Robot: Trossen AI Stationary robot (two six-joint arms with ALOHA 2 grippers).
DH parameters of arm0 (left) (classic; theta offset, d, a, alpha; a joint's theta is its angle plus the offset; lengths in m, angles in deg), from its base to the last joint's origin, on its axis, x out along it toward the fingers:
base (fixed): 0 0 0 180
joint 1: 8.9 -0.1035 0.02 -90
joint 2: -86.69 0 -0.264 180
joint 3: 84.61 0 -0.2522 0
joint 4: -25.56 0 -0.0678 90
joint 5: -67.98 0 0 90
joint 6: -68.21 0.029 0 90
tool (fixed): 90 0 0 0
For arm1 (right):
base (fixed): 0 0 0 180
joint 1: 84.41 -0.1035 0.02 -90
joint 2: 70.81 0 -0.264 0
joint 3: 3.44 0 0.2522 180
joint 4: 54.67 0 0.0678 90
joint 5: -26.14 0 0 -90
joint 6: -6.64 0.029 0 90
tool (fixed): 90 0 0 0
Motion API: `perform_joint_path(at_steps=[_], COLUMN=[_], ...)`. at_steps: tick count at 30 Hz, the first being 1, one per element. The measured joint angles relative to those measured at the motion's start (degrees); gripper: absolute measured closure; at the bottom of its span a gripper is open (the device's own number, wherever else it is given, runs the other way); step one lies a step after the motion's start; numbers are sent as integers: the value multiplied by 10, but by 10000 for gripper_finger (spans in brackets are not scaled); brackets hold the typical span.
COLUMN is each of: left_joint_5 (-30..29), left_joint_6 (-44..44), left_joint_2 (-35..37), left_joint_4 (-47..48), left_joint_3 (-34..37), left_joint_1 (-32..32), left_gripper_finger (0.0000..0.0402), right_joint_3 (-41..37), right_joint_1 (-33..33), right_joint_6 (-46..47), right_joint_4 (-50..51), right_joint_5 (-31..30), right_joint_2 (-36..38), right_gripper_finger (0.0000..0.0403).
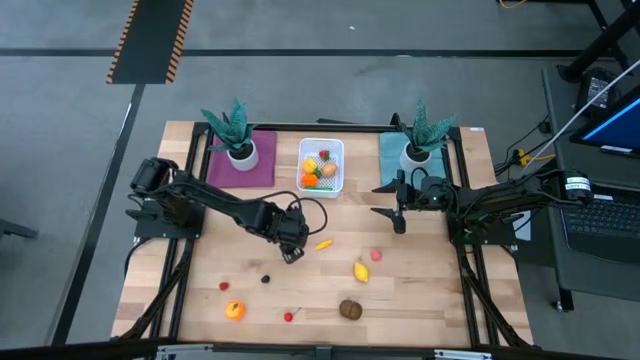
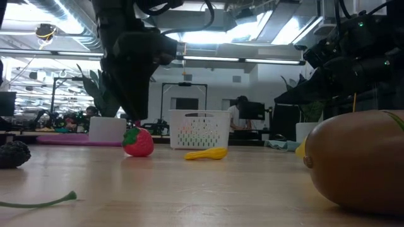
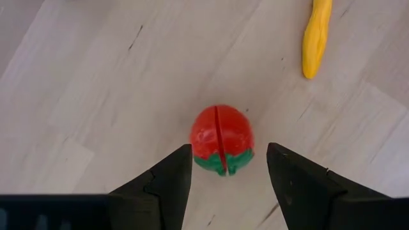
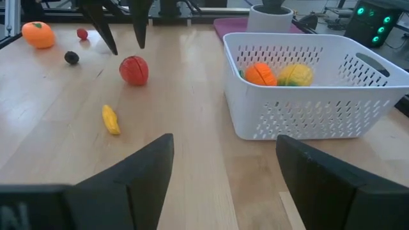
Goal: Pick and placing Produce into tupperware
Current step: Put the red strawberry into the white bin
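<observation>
The left gripper point(image 3: 229, 171) is held open directly above a red strawberry point(image 3: 222, 139) on the table point(image 1: 420, 290), beside the yellow banana point(image 3: 316, 37). The round fruit could be nudged aside if one finger lands first. The right gripper point(image 4: 223, 172), open, is parked near the white tub point(image 4: 307, 83).

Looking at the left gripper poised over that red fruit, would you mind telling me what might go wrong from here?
1. The left gripper hangs open over the round red strawberry, not yet closed on it; a round toy could roll or squirt out if the fingers close off-centre.
2. The yellow banana lies close beside the strawberry, so a low approach might nudge it.
3. The white tub already holds fruit, and the open right gripper waits nearby, crowding the drop.
</observation>
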Motion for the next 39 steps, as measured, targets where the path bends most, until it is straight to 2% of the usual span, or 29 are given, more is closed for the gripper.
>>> perform_joint_path(at_steps=[11,18,39], left_joint_5=[3,34,41], left_joint_6=[0,3,35], left_joint_2=[-23,-57,-58], left_joint_4=[-22,-33,-43], left_joint_3=[0,-3,-1], left_joint_1=[-1,-11,-17], left_gripper_finger=[207,207,207], right_joint_3=[0,0,0], right_joint_1=[0,0,0], right_joint_6=[0,0,1], right_joint_4=[0,2,3], right_joint_5=[0,0,0], right_joint_2=[0,0,0], right_gripper_finger=[125,125,125])
